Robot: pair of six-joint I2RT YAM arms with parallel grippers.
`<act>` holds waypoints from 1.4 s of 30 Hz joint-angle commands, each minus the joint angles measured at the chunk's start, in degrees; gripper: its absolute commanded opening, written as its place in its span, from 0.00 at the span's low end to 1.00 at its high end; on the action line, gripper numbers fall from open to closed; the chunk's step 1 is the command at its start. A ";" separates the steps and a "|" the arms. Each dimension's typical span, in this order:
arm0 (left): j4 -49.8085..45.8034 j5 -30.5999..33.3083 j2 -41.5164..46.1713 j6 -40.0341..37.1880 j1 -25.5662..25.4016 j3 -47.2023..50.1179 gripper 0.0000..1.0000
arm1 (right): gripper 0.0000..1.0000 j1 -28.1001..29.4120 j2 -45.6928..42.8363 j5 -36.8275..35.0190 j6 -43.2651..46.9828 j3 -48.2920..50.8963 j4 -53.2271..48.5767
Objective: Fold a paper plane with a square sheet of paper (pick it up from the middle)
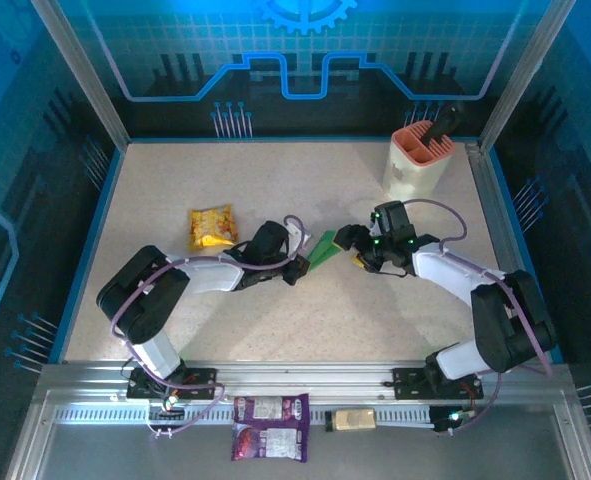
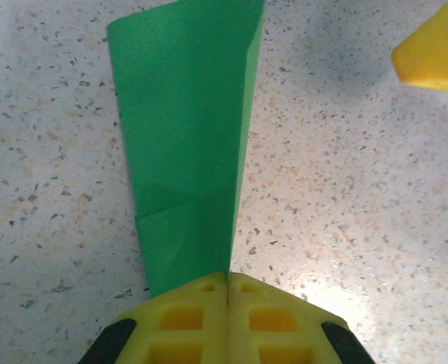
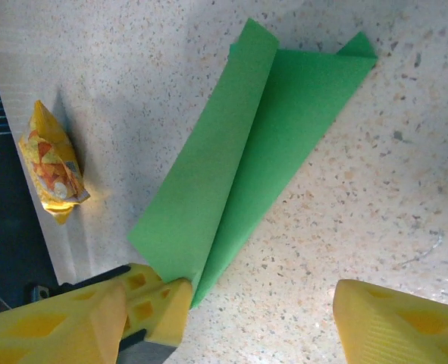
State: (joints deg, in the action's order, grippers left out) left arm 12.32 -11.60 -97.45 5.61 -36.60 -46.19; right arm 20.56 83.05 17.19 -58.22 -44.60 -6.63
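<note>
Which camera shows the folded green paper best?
The right wrist view: the folded green paper lies almost whole, both layers plain. The left wrist view looks along it from the shut left hand pinching its end, far end cut off. The top view shows a small green sliver.

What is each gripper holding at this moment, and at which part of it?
The left gripper is shut on the folded green paper, pinching its narrow end. The right gripper is open and holds nothing.
</note>
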 commanded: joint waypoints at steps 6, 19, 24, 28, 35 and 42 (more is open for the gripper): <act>-9.93 -12.42 -2.95 12.15 3.10 -7.64 0.00 | 0.74 -0.61 2.71 2.49 12.73 0.29 1.01; -9.60 -24.59 -7.72 24.09 6.60 -11.57 0.00 | 0.76 -0.56 8.66 4.35 16.95 -0.90 2.94; -7.15 -27.74 -9.57 28.44 7.76 -11.27 0.00 | 0.75 -0.58 10.41 4.33 17.83 -1.98 3.46; -6.85 -28.20 -10.53 30.08 8.13 -11.51 0.00 | 0.75 -0.56 11.60 4.13 18.24 -2.76 3.79; -2.43 -29.07 -11.96 34.78 9.00 -9.80 0.00 | 0.75 -0.36 13.80 3.82 19.78 -4.89 2.63; 1.51 -30.52 -13.28 38.66 9.51 -8.56 0.00 | 0.75 1.24 16.22 0.81 21.55 -8.31 -1.38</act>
State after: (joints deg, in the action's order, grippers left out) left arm 11.27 -39.83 -109.27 41.58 -27.59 -55.99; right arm 20.88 98.15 19.42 -38.52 -50.68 -5.21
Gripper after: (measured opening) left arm 0.052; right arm 0.750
